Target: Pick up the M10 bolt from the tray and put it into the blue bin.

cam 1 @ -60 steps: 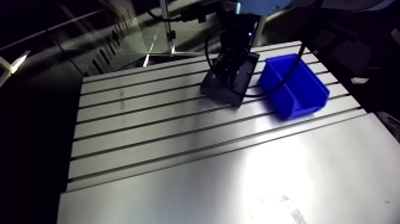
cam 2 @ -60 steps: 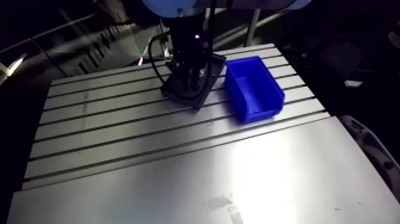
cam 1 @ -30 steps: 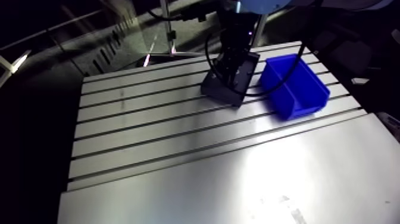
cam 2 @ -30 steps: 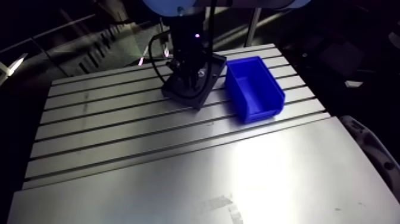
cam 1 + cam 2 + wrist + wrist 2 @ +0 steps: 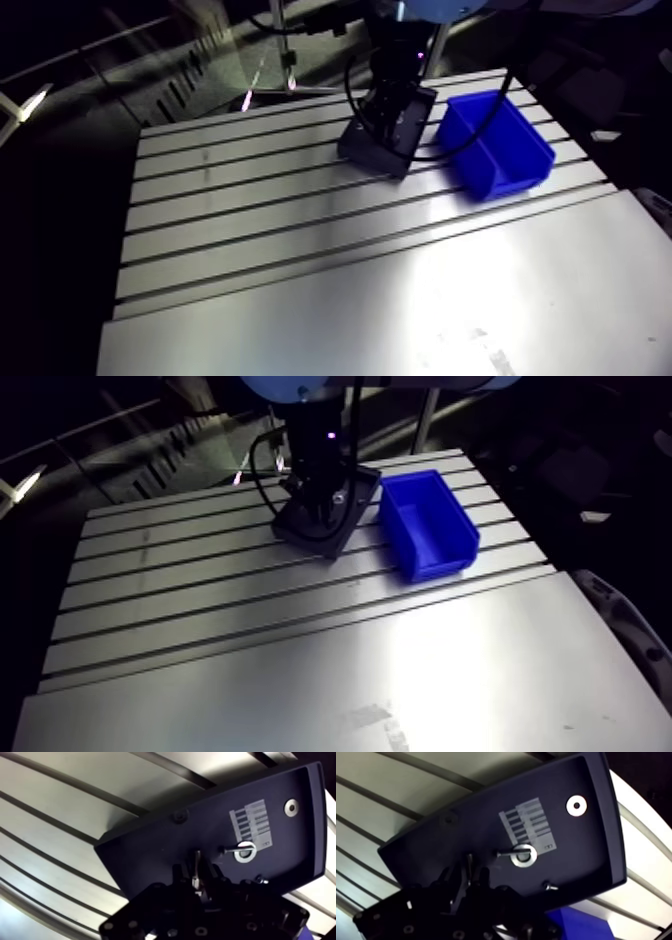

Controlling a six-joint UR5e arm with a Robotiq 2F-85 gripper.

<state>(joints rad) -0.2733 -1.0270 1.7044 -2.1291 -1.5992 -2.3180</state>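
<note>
The table (image 5: 300, 230) is pale silvery aluminium, striped from side to side by dark parallel slots, with a plain bright sheet along its near edge. The tray (image 5: 150, 847) is matt dark navy, nearly black, and carries a light grey label (image 5: 251, 827) printed with dark bars. The corner washer (image 5: 290, 807) and the middle washer (image 5: 245, 850) beside the label are shiny silver. The bin (image 5: 495, 140) is saturated blue. The gripper (image 5: 197, 874) is black.
</note>
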